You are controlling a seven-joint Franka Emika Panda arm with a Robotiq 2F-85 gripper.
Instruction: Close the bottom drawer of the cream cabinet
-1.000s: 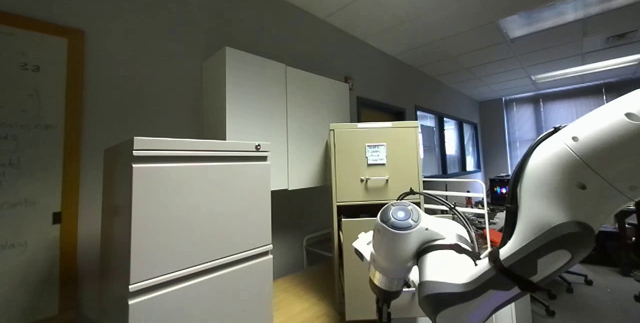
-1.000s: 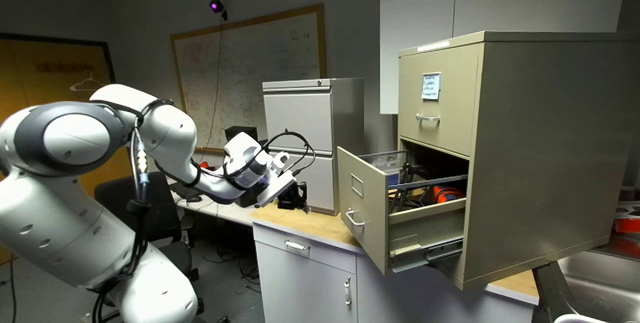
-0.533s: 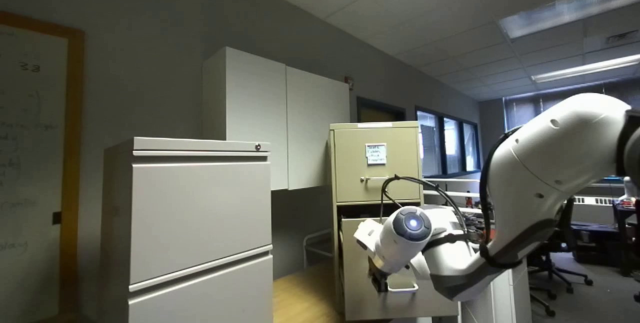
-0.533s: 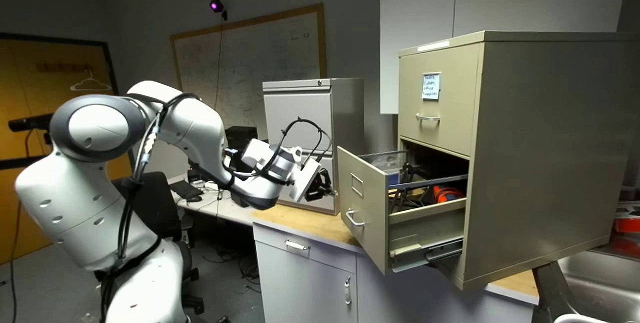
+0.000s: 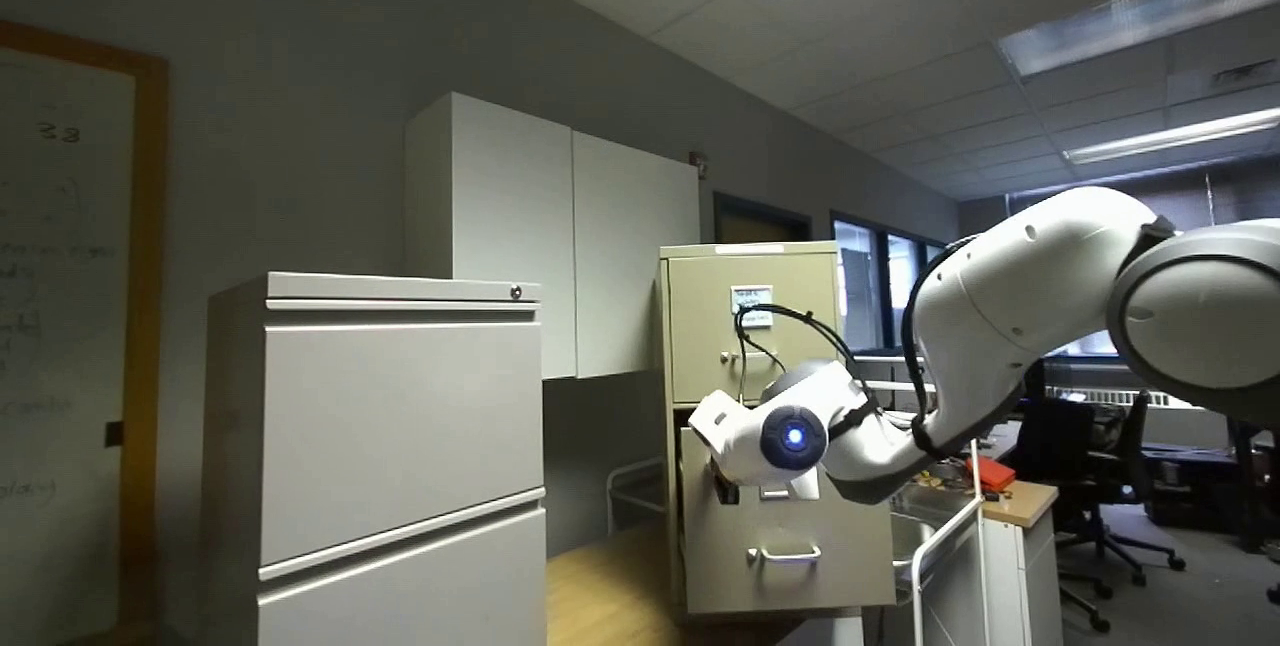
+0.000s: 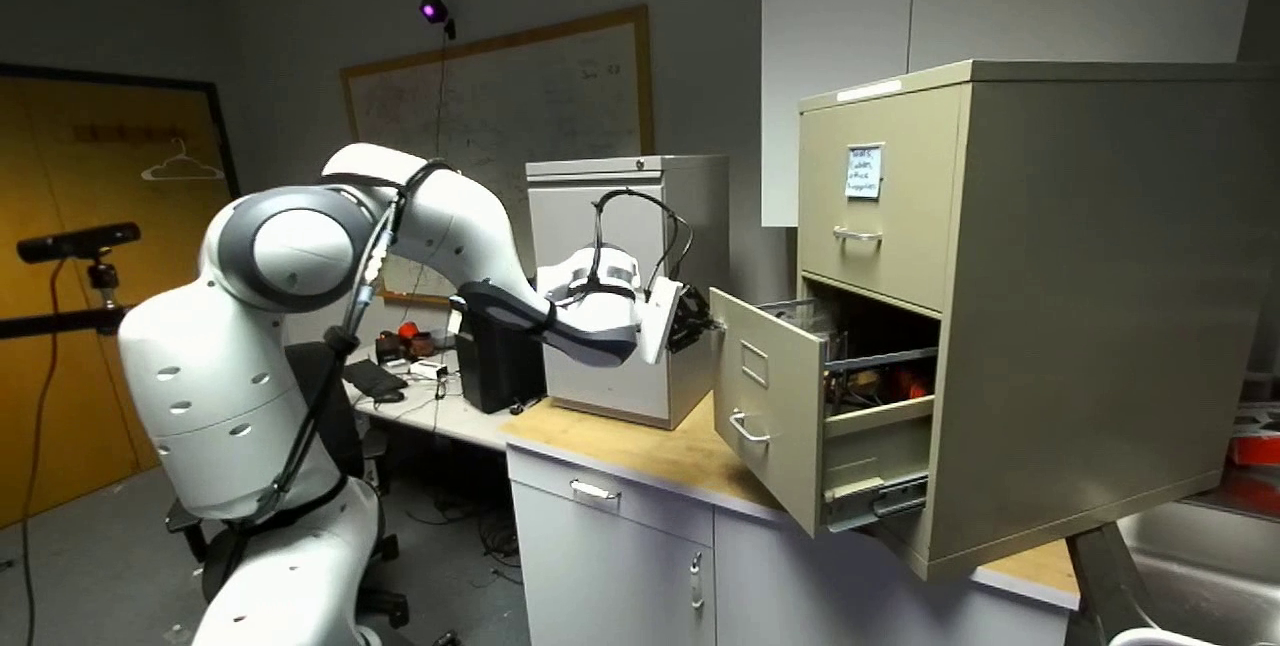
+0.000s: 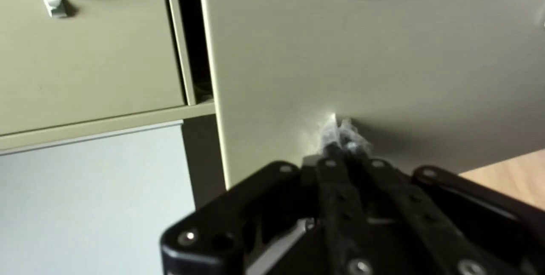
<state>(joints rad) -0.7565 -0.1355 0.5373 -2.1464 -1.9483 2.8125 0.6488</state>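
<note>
The cream cabinet [image 6: 1090,306] shows in both exterior views [image 5: 700,276] and in the wrist view [image 7: 85,62]. Its bottom drawer [image 6: 775,396] is partly pulled out, with dark and orange items inside. The drawer front also shows in an exterior view [image 5: 700,556] and in the wrist view [image 7: 383,53]. Its silver handle [image 6: 748,427] is below my gripper. My gripper [image 7: 342,132] is shut, with nothing seen between its whitish-wrapped fingertips. The tips appear to touch the drawer front's upper part, near one side edge. My gripper also shows in both exterior views [image 6: 712,324] [image 5: 725,488].
A grey-white filing cabinet [image 6: 600,236] stands close beside my wrist on the wooden counter [image 6: 590,434]. White wall cupboards [image 5: 630,246] hang behind. A white rail [image 5: 945,546] stands near the open drawer in an exterior view. A sink [image 6: 1200,546] lies beyond the cream cabinet.
My arm has moved toward the cream cabinet and my gripper has risen to the drawer front. The bottom drawer has slid partway inward over the last half second.
</note>
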